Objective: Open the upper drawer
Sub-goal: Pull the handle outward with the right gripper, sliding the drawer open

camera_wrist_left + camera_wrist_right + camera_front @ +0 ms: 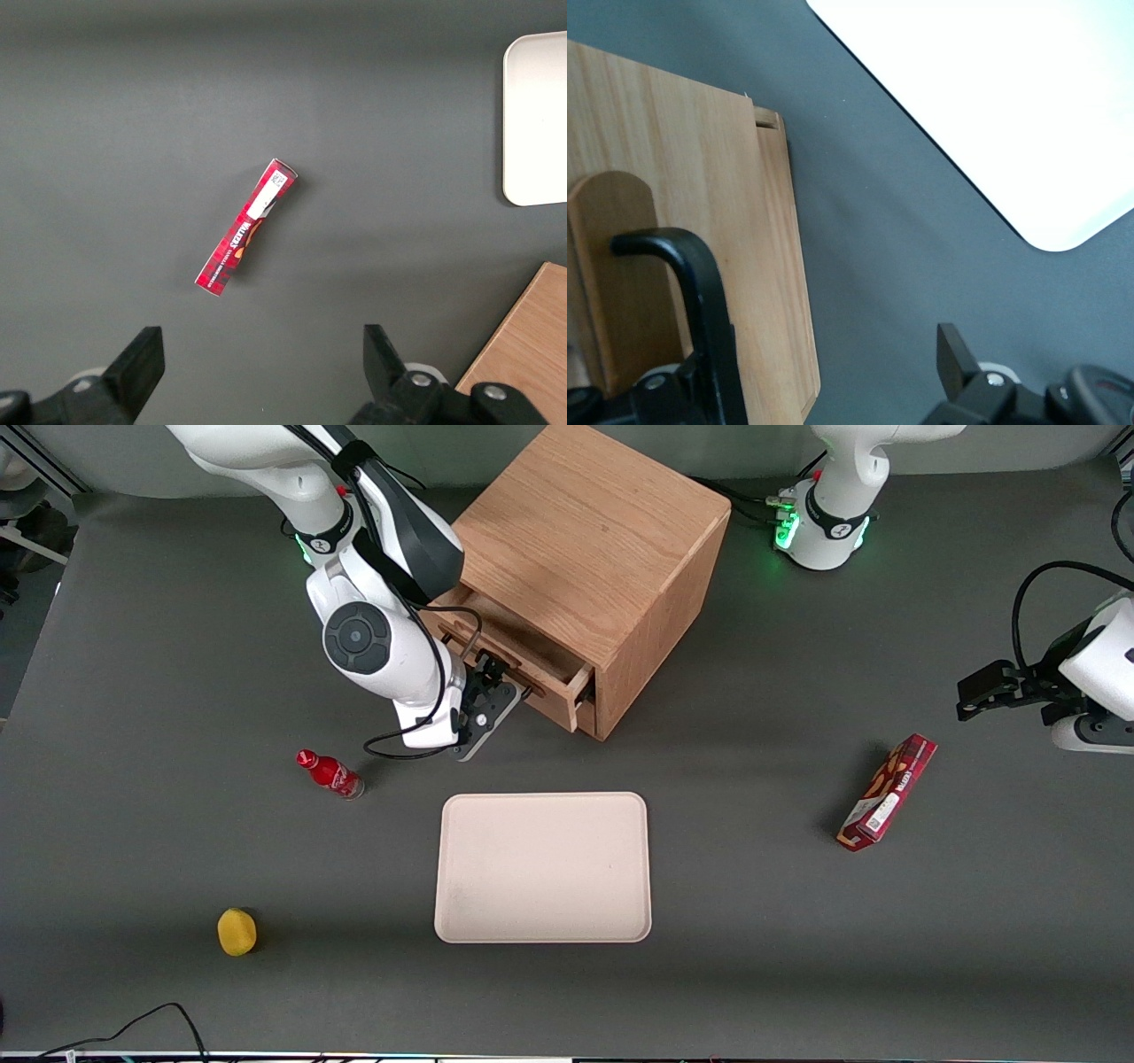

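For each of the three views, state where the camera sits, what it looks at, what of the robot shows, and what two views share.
Front view: high, facing the robots; cabinet, upper drawer, hand.
Left wrist view: on the parked arm, looking down at red box; its own fingers show.
Right wrist view: on the working arm, at the drawer's handle.
All three share the tray.

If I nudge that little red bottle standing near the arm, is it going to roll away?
Probably not. The bottle stands upright on the flat table, so it would likely slide or tip over first. It looks small, so probably light. The gripper is at the drawer, well clear.
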Controlling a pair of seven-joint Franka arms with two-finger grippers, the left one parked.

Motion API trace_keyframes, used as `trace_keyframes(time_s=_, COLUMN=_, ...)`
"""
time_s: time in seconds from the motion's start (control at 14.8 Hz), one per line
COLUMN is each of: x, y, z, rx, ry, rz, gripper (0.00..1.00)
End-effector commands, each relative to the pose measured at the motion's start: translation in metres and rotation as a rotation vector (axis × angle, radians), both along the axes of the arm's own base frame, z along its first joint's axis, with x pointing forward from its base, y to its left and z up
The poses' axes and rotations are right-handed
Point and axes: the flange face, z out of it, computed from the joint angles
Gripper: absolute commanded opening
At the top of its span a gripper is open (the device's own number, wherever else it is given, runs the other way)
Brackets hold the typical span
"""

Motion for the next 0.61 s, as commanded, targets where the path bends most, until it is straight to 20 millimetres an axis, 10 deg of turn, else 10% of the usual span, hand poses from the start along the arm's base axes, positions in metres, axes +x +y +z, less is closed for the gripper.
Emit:
trace_keyframes(time_s=0.0, x=0.017, y=-0.007, z=-0.002, rx=-0.003, ry=-0.022, rz=0.017, gripper=1.0)
trace_keyframes(time_s=0.54, x=0.035, y=-0.034, z=-0.013, rx=-0.001, ry=-0.009, rz=-0.011, gripper=1.0)
